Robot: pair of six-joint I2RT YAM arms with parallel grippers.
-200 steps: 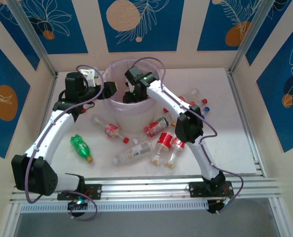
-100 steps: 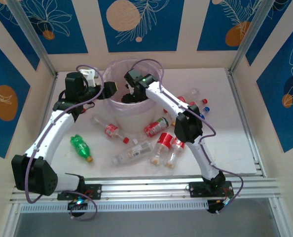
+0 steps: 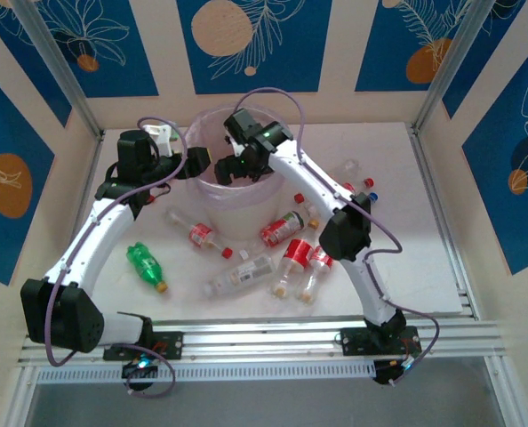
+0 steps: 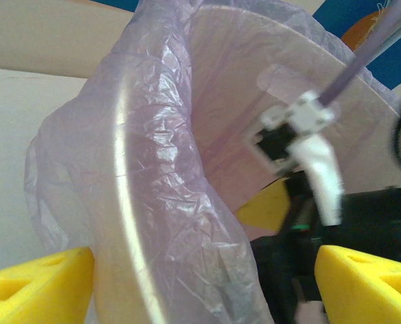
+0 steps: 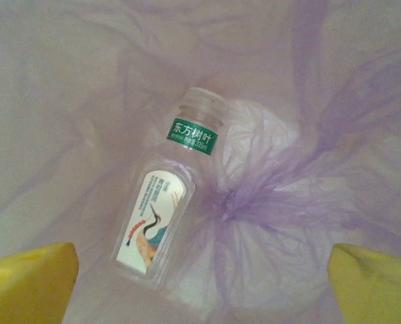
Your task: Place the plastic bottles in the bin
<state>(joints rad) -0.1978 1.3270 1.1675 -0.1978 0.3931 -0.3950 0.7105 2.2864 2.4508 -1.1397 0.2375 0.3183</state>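
plastic bottles [image 3: 282, 228] are lying on their sides on the white table [image 3: 424, 267], just in front of the bin [image 3: 212, 197]. most of them are wearing red labels. a green bottle [image 3: 146, 264] is lying by itself on the left side, and a long pale bottle [image 3: 239, 276] is lying near the front. a few more little ones are lying over on the right.

the bin is sitting at the far side of the table, in the middle. a thin pink bag [image 4: 173, 135] is lining it and hanging over its rim.

one clear bottle [image 5: 163, 216] is lying at the bottom of the bin, on the bag. it is wearing a green band round its neck and a label with a bird on it.

the right claw [image 3: 231, 167] is hanging inside the bin. in its own camera the right claw [image 5: 204, 277] is spreading its yellow fingers [image 5: 25, 283] wide and pinching nothing. the clear bottle is lying far below them, not touching.

the left claw [image 3: 197, 163] is waiting at the left edge of the bin. in its own camera the left claw [image 4: 200, 287] is also spreading its yellow fingers [image 4: 362, 283] wide, one outside the rim and one inside. it is gripping nothing.
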